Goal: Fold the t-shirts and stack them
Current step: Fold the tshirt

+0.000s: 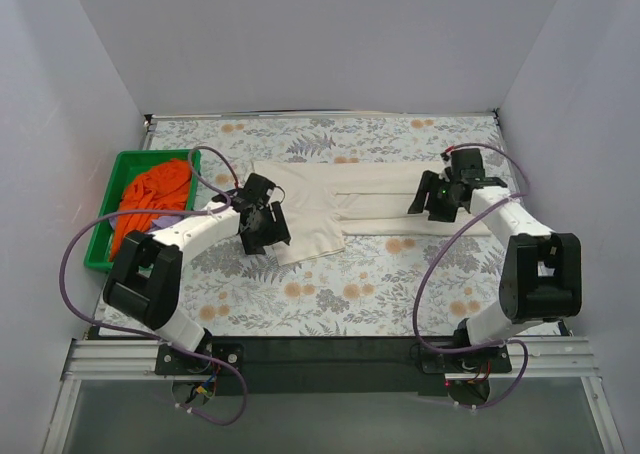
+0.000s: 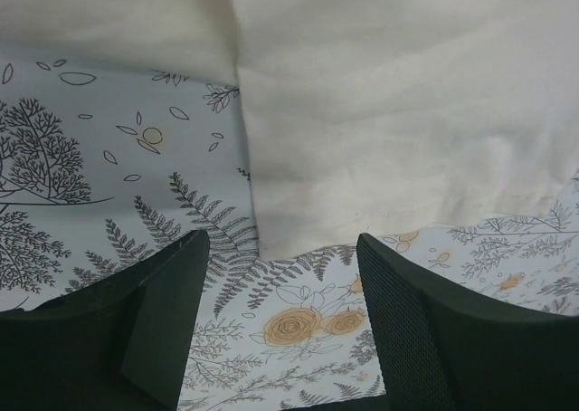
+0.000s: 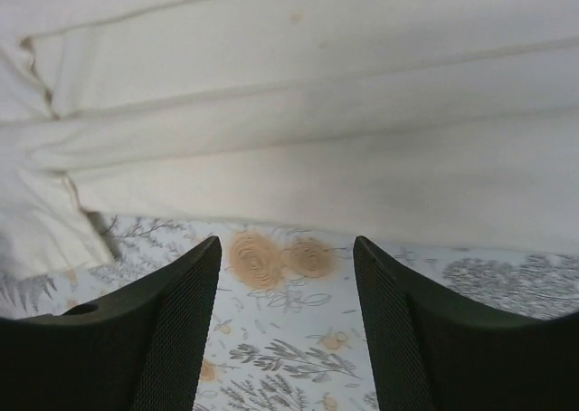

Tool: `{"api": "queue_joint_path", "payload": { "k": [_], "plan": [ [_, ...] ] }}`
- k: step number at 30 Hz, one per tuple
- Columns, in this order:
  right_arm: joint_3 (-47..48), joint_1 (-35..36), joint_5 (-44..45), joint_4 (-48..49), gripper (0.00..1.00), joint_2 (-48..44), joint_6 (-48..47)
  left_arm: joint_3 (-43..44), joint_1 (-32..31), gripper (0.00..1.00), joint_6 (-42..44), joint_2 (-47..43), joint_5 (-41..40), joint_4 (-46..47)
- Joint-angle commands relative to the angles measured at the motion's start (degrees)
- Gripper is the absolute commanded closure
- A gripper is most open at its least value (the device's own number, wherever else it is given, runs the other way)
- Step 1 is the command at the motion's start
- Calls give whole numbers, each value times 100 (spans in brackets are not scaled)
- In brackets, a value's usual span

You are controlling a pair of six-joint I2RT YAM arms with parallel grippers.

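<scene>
The large cream soft-cloth t-shirt (image 1: 330, 209), partly folded into a long band, lies flat across the middle of the flower-printed table (image 1: 330, 294), and a bright orange t-shirt (image 1: 150, 196) is crumpled in the green plastic tray (image 1: 100, 242) at the left. The left gripper (image 2: 280, 243) hangs over the cream shirt's near-left corner and the right gripper (image 3: 287, 243) beside its near edge, both with jaws well apart and holding nothing. The cloth looks light and limp, so I judge it is best pinched at corners or folded edges, both ends together.

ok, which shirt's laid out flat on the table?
The cream t-shirt. It's the only one spread out; the orange t-shirt lies bunched in the green tray.
</scene>
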Motion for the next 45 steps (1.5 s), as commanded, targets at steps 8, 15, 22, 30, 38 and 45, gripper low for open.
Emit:
{"api": "queue_joint_path", "payload": {
  "k": [8, 15, 22, 30, 38, 45],
  "plan": [
    [-795, 2043, -861, 1828, 45, 27, 822, -393, -279, 40, -199, 134, -32, 388],
    [-875, 2643, -852, 2391, 46, 503, 1033, -613, -375, 46, -199, 204, -23, 538],
    [-927, 2889, -914, 2664, 53, 916, 1182, -578, -454, 66, -190, 354, -23, 696],
    [-840, 3004, -1019, 2734, 61, 1127, 1191, -473, -472, 94, -208, 424, 162, 784],
    [-743, 3012, -1107, 2690, 91, 1066, 1191, 282, -472, 100, -24, 362, -189, 442],
    [-129, 2995, -1151, 2234, 99, 1048, 1235, 1811, -446, 100, 521, 801, -681, 160]
  ]
}}
